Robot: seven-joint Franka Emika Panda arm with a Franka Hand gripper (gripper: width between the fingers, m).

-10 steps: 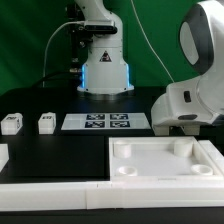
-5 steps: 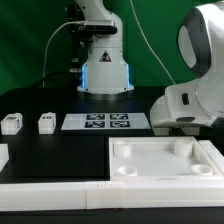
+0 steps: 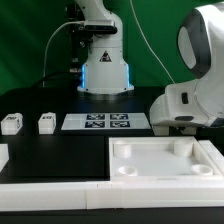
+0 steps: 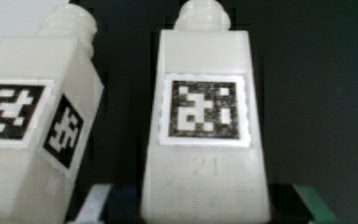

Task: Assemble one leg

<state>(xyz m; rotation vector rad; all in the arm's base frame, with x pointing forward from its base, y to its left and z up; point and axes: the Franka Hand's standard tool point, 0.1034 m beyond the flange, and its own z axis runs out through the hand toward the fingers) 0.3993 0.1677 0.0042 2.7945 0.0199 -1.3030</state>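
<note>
In the wrist view two white legs lie side by side on the black table, each with a black-and-white tag on its side. One leg (image 4: 204,110) lies between my gripper's (image 4: 206,206) fingers (image 4: 101,205). The jaws have closed on it and grip it. The second leg (image 4: 34,110) lies just beside it. In the exterior view two more legs (image 3: 12,123) (image 3: 46,122) stand at the left. The gripper's white hand shows, with the ends of the two legs under it.
The large flat white tray-like part (image 3: 165,160) with round corner sockets lies at the front right. The marker board (image 3: 103,122) lies in the middle. A white ledge (image 3: 50,190) runs along the front. The robot base (image 3: 105,60) stands at the back.
</note>
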